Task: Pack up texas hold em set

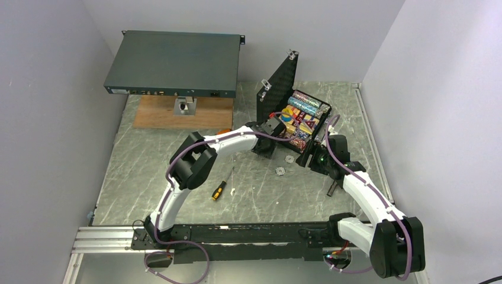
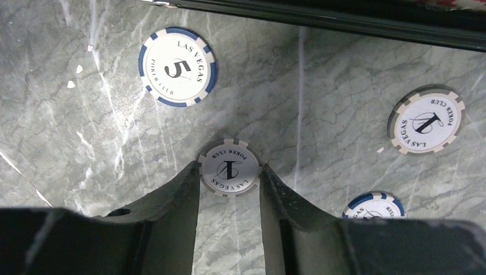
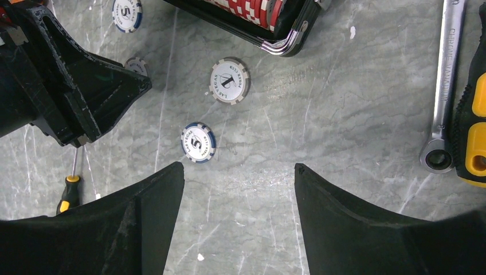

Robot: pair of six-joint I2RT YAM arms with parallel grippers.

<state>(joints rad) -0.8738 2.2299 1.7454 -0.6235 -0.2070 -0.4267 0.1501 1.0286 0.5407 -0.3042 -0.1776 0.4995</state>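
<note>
Your L gripper (image 2: 230, 172) pinches a grey-edged "1" chip (image 2: 230, 167) by its rim, jaws snug on both sides, chip flat on the marble table (image 2: 86, 160). Beyond the jaws to the L lies a blue-edged "5" chip (image 2: 177, 67), and to the R a second "1" chip (image 2: 427, 122). The black case (image 2: 344, 26) edge runs furthest out. Your R gripper (image 3: 238, 167) jaws stand wide w/ nothing btwn. Another blue-edged chip (image 3: 198, 142) sits just ahead of its L finger.
</note>
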